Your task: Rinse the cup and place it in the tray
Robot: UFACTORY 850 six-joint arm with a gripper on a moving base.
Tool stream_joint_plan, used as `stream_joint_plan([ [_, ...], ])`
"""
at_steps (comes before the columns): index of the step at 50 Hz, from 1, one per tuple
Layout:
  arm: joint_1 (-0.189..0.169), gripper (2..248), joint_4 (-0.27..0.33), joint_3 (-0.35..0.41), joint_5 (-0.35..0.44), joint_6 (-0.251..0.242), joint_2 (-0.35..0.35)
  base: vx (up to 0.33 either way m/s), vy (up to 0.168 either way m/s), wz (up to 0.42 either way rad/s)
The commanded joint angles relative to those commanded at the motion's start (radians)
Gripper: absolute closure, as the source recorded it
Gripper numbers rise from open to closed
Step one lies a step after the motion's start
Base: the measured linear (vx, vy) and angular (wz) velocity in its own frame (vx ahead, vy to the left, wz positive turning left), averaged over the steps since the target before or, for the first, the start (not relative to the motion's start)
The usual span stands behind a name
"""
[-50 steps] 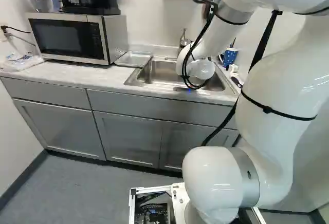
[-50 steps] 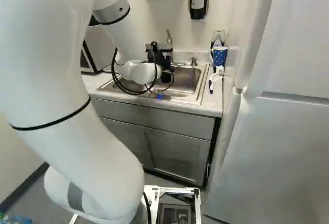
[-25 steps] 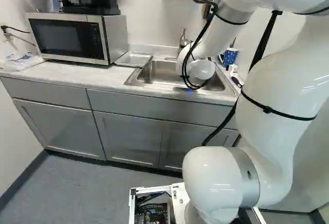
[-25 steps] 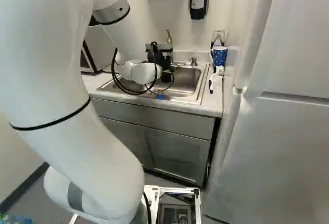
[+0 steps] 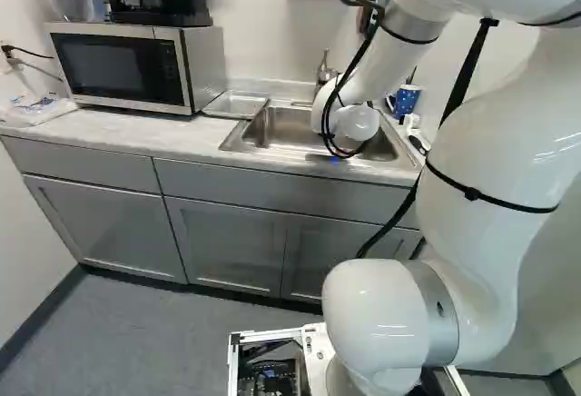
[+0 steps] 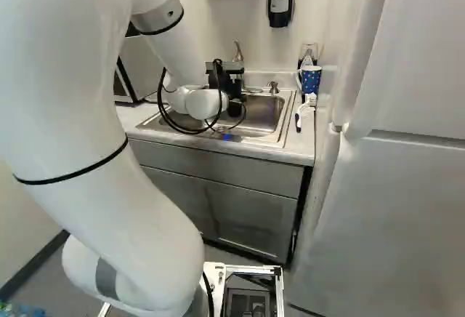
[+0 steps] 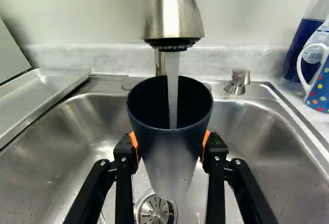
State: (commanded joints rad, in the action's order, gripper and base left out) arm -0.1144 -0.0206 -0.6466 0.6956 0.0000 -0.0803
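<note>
Wrist view | cup (image 7: pixel 167 154): mouth up under faucet (image 7: pixel 172 13), long axis roughly upright | pincer (image 6: pixel 224 83): holding cup

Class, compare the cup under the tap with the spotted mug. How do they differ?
The cup is plain and dark; the mug is blue with coloured dots. The cup shows no handle, while the mug has one. The cup is held in the claw under running water; the mug stands on the counter. Both are upright.
</note>
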Motion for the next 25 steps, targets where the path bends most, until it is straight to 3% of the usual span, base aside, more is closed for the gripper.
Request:
stream_joint_plan([
  [25, 0.000, 124, 0.000, 0.000, 0.000, 0.000, 0.000, 0.000, 0.000, 0.000],
])
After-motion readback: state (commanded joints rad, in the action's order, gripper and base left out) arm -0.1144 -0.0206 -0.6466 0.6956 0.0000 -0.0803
